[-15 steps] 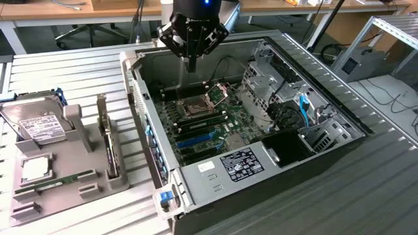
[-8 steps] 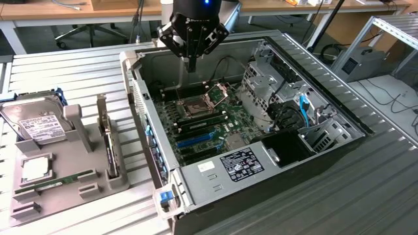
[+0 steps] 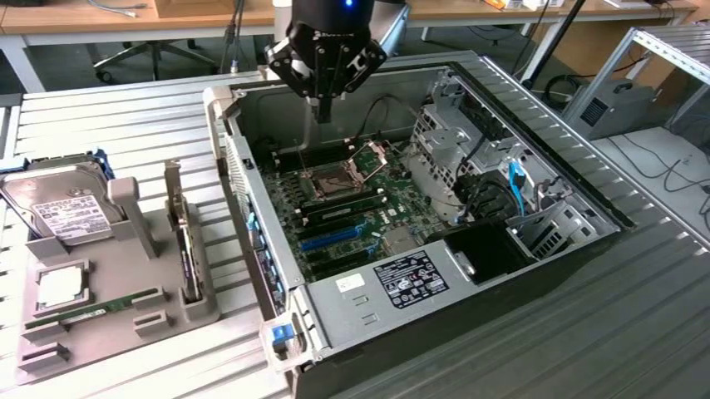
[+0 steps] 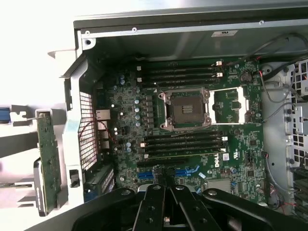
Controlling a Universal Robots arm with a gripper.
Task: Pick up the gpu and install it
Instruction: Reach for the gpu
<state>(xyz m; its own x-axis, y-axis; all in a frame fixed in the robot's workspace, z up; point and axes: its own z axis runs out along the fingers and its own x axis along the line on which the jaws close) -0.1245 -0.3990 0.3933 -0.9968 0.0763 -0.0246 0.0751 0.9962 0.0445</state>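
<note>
The gpu (image 3: 181, 237) stands on edge in a slot of the grey holder (image 3: 128, 278), at the exterior view's left of the open computer case (image 3: 278, 274). In the wrist view the gpu (image 4: 48, 156) shows as a thin green card outside the case wall. My gripper (image 3: 322, 112) hangs over the far end of the case interior, above the motherboard (image 3: 349, 208), well apart from the gpu. Its fingers (image 4: 155, 204) are shut together with nothing between them, pointing down over the blue expansion slots (image 4: 186, 172).
The holder also carries a silver hard drive (image 3: 61, 208), a green RAM stick (image 3: 95, 313) and a chip tray (image 3: 61, 287). Inside the case are the open CPU socket (image 4: 185, 108), drive cages (image 3: 455, 158) and cables. Slatted metal table all around.
</note>
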